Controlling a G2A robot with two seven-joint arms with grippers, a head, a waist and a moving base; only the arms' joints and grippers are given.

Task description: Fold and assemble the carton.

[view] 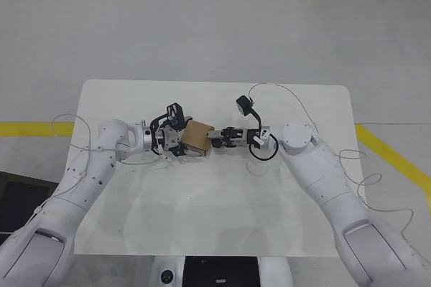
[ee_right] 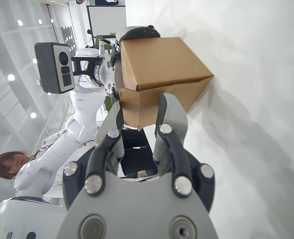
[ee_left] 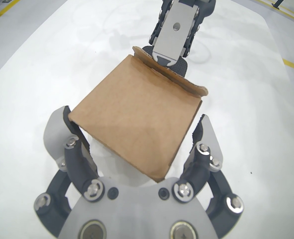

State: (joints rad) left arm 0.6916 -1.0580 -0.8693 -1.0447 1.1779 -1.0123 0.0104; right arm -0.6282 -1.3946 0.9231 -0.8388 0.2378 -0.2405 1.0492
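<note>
Now left pincer (ee_left: 135,115) open, right pincer (ee_right: 142,103) clamps carton (view: 196,134).

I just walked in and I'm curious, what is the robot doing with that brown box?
It is putting a carton together at a white table. The left pincer is open around one end of the carton, and the right pincer pinches a flap at the other end. That flap sticks out and is not yet tucked in.
</note>
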